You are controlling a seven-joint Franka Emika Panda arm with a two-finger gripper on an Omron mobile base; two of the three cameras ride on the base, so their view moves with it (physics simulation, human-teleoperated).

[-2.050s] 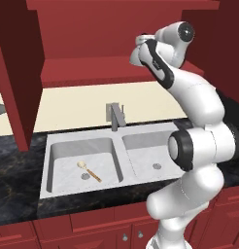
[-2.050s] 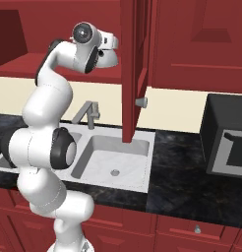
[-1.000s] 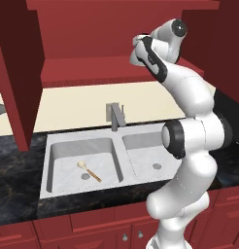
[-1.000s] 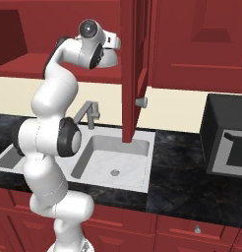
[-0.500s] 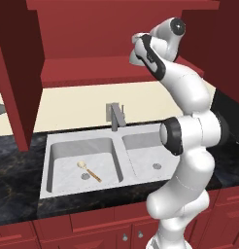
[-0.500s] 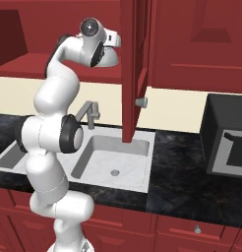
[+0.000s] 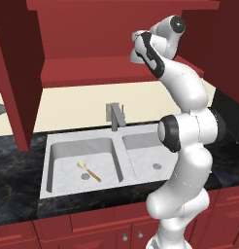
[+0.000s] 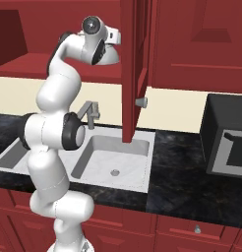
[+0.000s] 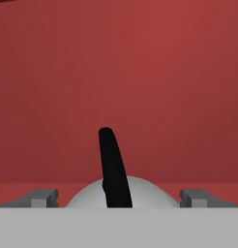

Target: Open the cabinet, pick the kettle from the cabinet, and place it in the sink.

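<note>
The cabinet (image 7: 92, 68) stands open, with its left door (image 7: 14, 82) swung out and its right door (image 8: 133, 69) edge-on. The silver-grey kettle (image 8: 111, 55) sits on the red shelf. In the hand view its dome (image 9: 150, 193) lies low in the middle, and its black arched handle (image 9: 113, 167) rises upright. My gripper (image 9: 120, 198) is open just in front of the kettle, with one fingertip (image 9: 41, 197) on each side of the handle and neither touching it. The double-basin sink (image 7: 119, 141) lies below in the dark counter.
A wooden-handled spoon (image 7: 90, 171) lies in the sink's left basin, and a square grey faucet (image 7: 114, 116) stands behind the basins. The right door's knob (image 8: 141, 102) hangs over the right basin. A black microwave (image 8: 226, 142) sits on the counter to the right.
The arm has edged slightly up and further into the cabinet toward the kettle. The jaws have stayed open, and the kettle has not moved.
</note>
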